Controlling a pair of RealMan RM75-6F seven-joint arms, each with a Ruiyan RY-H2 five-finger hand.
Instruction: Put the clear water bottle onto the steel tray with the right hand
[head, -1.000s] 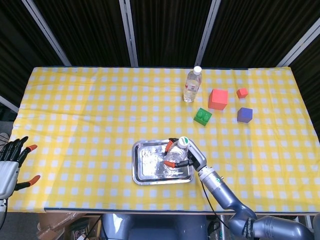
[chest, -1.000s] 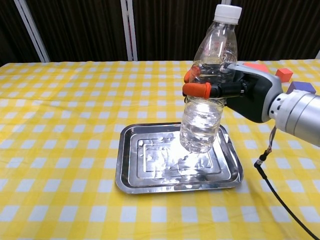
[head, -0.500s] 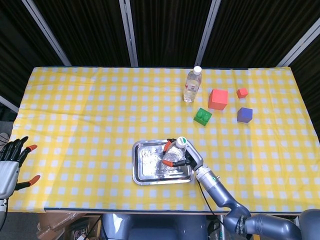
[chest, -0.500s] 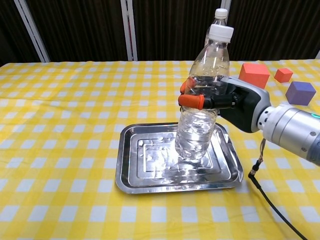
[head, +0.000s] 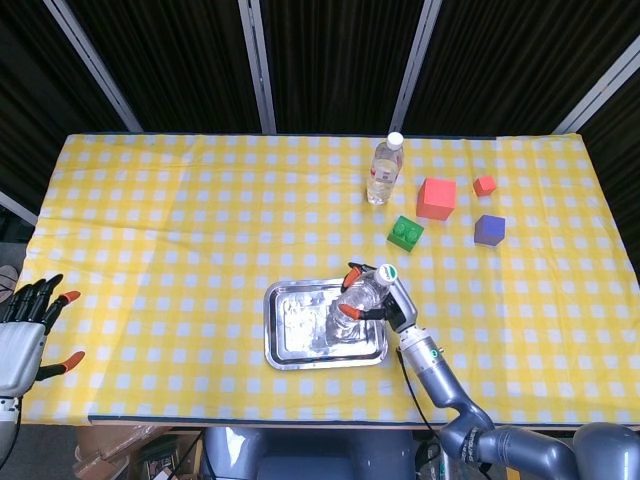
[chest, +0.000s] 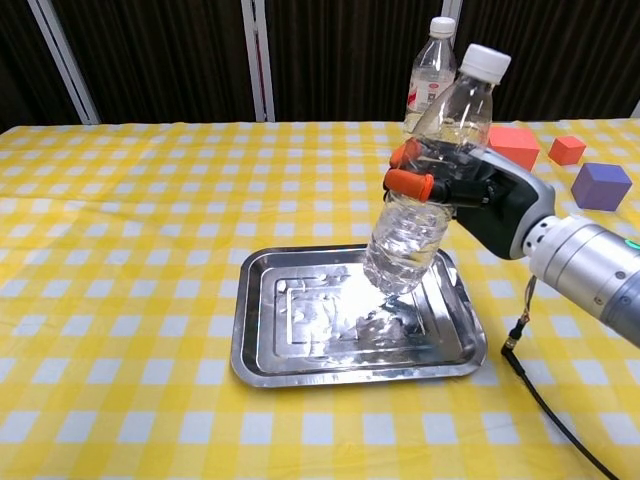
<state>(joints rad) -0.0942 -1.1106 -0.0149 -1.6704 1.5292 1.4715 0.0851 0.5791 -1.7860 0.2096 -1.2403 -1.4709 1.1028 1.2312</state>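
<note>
Yellow-and-white checked cloth covers the table (head: 180, 220), with dark curtains behind it. Near the front edge lies the steel tray (chest: 300, 350), and over its right half the right hand (chest: 480, 195) grips the clear water bottle (chest: 425, 195) around its middle, orange fingertips (chest: 408, 183) wrapped across the front. The bottle leans, cap toward the far right and base low over the tray floor (whether the base touches the metal I cannot tell).

Doing this step well seems to call for bringing the bottle upright first, then lowering it until the whole base sits flat inside the raised rim, and only then letting the fingers spread. Releasing it while tilted would likely tip it, since the water inside makes it heavy.

At the table's left edge the left hand (head: 25, 335) rests empty, fingers apart.

A second bottle (head: 383, 170) and coloured blocks (head: 436, 198) stand well apart at the back.
</note>
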